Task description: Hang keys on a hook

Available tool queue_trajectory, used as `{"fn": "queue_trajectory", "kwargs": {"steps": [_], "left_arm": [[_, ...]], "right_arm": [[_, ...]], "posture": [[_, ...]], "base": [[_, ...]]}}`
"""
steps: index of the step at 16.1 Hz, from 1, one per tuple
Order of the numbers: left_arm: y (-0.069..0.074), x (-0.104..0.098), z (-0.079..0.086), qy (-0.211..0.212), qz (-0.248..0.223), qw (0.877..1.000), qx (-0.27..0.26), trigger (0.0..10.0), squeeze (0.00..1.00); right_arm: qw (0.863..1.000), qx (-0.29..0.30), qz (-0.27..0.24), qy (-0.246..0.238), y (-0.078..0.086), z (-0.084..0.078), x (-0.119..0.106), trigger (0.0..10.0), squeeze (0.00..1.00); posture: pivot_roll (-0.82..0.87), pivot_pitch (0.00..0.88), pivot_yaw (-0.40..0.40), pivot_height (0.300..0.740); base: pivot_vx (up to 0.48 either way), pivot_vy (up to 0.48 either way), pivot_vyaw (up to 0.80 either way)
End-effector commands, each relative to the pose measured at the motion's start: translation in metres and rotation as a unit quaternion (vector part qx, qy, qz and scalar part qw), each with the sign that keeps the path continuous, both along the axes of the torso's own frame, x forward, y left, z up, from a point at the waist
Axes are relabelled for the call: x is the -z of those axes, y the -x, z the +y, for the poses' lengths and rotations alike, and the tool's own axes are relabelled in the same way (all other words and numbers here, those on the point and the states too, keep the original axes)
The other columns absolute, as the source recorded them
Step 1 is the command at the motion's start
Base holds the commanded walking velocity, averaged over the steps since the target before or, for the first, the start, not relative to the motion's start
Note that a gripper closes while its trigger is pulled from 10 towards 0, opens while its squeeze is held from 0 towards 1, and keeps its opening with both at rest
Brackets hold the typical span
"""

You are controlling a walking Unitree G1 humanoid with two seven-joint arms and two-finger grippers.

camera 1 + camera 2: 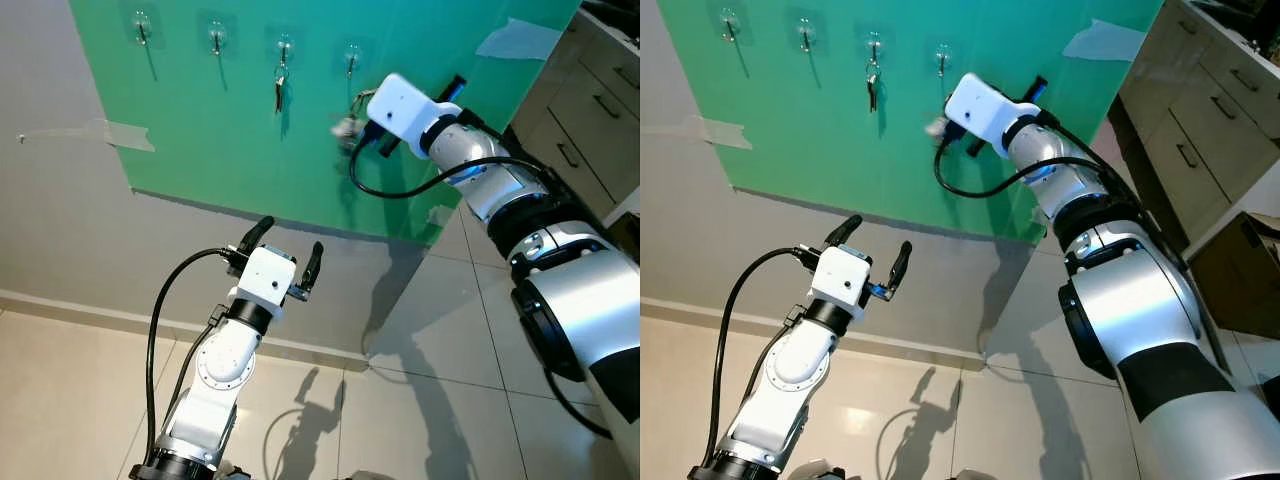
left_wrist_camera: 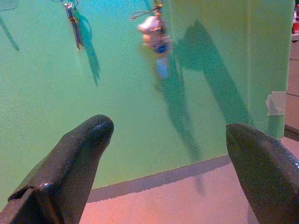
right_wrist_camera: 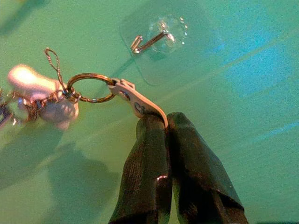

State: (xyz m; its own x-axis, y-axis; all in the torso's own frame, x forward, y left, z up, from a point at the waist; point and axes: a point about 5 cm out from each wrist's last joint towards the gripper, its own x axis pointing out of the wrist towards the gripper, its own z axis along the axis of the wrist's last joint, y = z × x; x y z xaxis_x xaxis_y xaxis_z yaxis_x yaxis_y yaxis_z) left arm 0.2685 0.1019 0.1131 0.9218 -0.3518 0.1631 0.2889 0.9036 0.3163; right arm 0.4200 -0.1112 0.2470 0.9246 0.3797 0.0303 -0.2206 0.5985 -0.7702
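A green board [image 1: 300, 150] on the wall carries a row of clear adhesive hooks. My right gripper [image 3: 159, 123] is shut on a keyring's pale strap tag, held just below and beside the rightmost hook [image 3: 154, 39]. The ring [image 3: 88, 87] and a white charm [image 3: 39, 93] dangle from it, apart from the hook; the bunch [image 1: 347, 126] shows blurred under that hook [image 1: 351, 55]. A key [image 1: 280, 88] hangs on the neighbouring hook [image 1: 284, 45]. My left gripper [image 1: 281, 250] is open and empty, lower down in front of the grey wall.
Two more hooks [image 1: 141, 25] [image 1: 215, 35] stand bare at the board's left. Tape strips [image 1: 120, 133] hold the board's edges. Cabinet drawers [image 1: 590, 110] stand at the right. The tiled floor [image 1: 420, 400] lies below.
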Motion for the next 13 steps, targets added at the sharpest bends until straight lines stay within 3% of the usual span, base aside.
{"fn": "queue_trajectory", "kwargs": {"steps": [1, 3, 8, 13], "left_arm": [[0.0, -0.001, -0.004, 0.0, 0.001, 1.0, 0.009, 10.0, 0.0], [0.0, -0.001, -0.004, 0.0, 0.001, 1.0, 0.01, 10.0, 0.0], [-0.001, -0.002, -0.004, 0.001, 0.001, 1.0, 0.01, 10.0, 0.0], [-0.002, -0.002, -0.004, 0.001, 0.001, 1.0, 0.008, 10.0, 0.0]], "right_arm": [[0.998, 0.004, 0.021, -0.063, -0.002, -0.004, -0.009, 10.0, 0.0], [0.989, 0.001, 0.055, -0.14, -0.004, -0.002, -0.019, 10.0, 0.0], [0.961, -0.013, 0.114, -0.251, -0.007, 0.005, -0.04, 10.0, 0.0], [0.955, -0.023, 0.128, -0.267, -0.006, 0.015, -0.055, 10.0, 0.0]], "posture": [[0.0, 0.0, -0.118, 0.74], [0.0, 0.0, -0.117, 0.74], [0.0, 0.0, -0.12, 0.74], [0.0, 0.0, -0.124, 0.74]], "base": [[0.0, 0.0, 0.0], [0.0, 0.0, 0.0], [0.0, 0.0, 0.0], [0.0, 0.0, 0.0]]}}
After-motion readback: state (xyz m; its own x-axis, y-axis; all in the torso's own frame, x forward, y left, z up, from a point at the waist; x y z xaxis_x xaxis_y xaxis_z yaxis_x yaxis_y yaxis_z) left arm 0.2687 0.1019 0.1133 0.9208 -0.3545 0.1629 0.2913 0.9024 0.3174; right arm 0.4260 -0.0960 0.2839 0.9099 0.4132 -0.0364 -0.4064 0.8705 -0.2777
